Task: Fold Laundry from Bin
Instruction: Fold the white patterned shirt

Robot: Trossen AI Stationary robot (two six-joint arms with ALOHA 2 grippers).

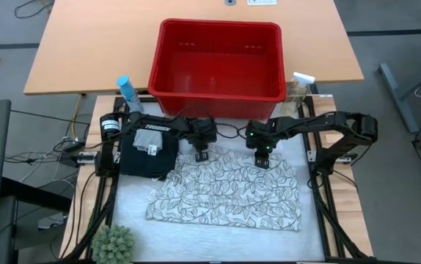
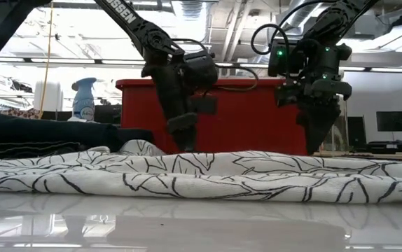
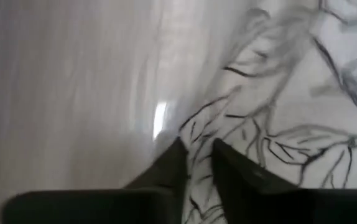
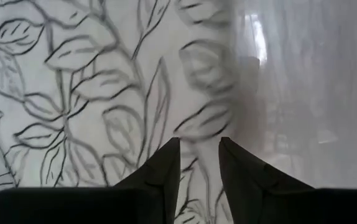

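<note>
Overhead, dark trousers [image 1: 149, 152] adjoin leaf-print cloth [image 1: 229, 192] — (wrist views miss them).

A white cloth with grey leaf print [image 1: 229, 192] lies spread almost flat, lightly rumpled, across the lower centre of the high view, its far edge toward the frame's middle. Dark navy-black trousers [image 1: 149, 152] sit folded just left of it, touching its upper left corner. The red bin [image 1: 218, 92], a large rectangular tub, stands upright at upper centre, its inside showing bare.
</note>
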